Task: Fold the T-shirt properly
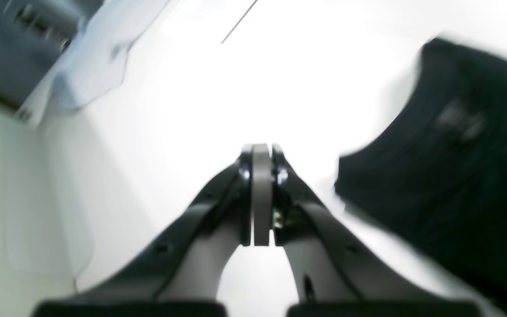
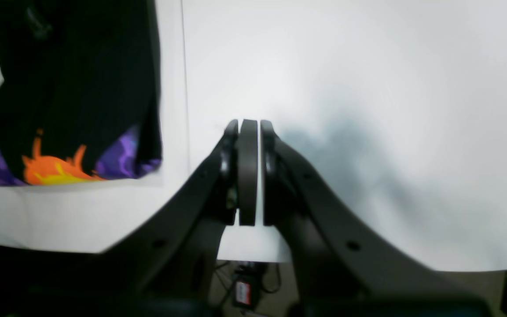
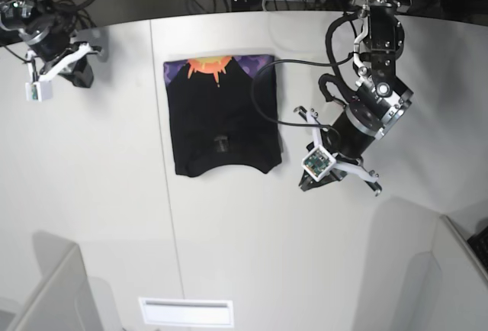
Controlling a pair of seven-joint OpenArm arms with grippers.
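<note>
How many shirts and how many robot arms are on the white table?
T-shirt: 1, black, folded, orange and purple print at one edge
Robot arms: 2, the left arm beside the shirt, the right arm far off
White table: 1
Total: 4

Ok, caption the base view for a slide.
Folded T-shirt lies flat on the white table, with the left gripper and right gripper shut and empty on either side.
</note>
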